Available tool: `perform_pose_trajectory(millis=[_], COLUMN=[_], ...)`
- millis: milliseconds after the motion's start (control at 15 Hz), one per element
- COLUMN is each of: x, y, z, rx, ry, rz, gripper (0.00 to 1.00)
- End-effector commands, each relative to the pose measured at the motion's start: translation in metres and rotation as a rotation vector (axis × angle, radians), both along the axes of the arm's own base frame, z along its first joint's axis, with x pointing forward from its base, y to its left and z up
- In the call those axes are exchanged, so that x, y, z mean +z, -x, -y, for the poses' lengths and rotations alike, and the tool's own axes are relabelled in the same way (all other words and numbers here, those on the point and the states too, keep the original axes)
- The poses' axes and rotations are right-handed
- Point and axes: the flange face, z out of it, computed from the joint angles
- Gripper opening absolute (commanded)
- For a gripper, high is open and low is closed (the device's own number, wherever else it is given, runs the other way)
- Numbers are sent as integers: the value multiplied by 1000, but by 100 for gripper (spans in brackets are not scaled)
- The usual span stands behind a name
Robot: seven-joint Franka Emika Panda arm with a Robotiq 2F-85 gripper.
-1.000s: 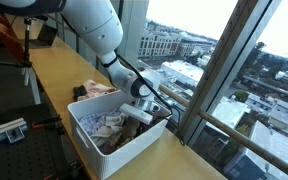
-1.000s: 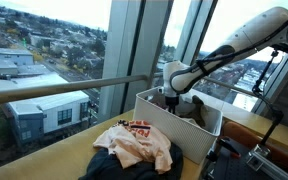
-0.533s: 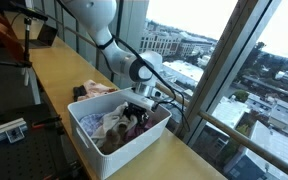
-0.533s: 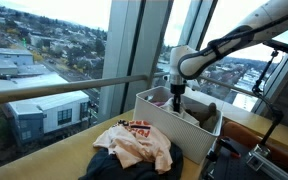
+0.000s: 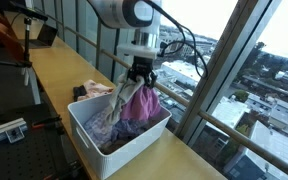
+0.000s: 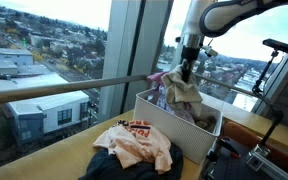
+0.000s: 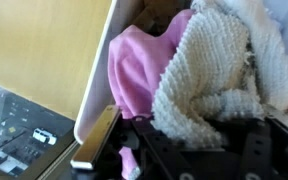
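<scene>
**Laundry bundle dangling over the bin**

Black two-finger gripper (image 5: 141, 72) is clamped shut on a bunched pink fabric garment (image 7: 139, 65) and a cream knitted cloth (image 7: 219, 70). It pinches them up top, so both hang straight down over the white rectangular plastic bin (image 5: 88, 150). Their lower ends look to reach the clothes inside. It's tight on the glass window wall (image 5: 244, 70) side. The long wooden countertop (image 5: 49, 72) has more room, though a peach printed T-shirt (image 6: 134, 145) lies just beside the bin.

Nubby cream towel (image 7: 224, 70), smooth pink cloth (image 7: 139, 65)
</scene>
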Motion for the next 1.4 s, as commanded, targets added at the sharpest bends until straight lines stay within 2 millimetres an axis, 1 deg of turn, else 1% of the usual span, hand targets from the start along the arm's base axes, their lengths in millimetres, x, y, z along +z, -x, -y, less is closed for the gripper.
perform_pose_trajectory(millis=[0, 67, 200, 333, 533, 733, 800, 867, 933, 1000, 1067, 1133, 1200, 1333], x=[86, 109, 149, 185, 233, 269, 285, 294, 309, 317, 321, 327, 325, 328], y=[22, 26, 38, 53, 82, 115, 127, 138, 151, 160, 167, 172, 172, 171], z=[-38, -51, -87, -128, -195, -269, -291, -316, -335, -351, -365, -372, -381, -387], rx=[28, 44, 86, 134, 216, 292, 312, 334, 352, 369, 383, 395, 402, 413], ry=[4, 5, 15, 15, 15, 18, 16, 18, 13, 12, 15, 15, 19, 21], rz=[93, 122, 179, 229, 290, 333, 343, 351, 356, 362, 367, 368, 367, 357], gripper=[0, 0, 0, 0, 0, 0, 0, 0, 0, 0, 0, 0, 0, 0])
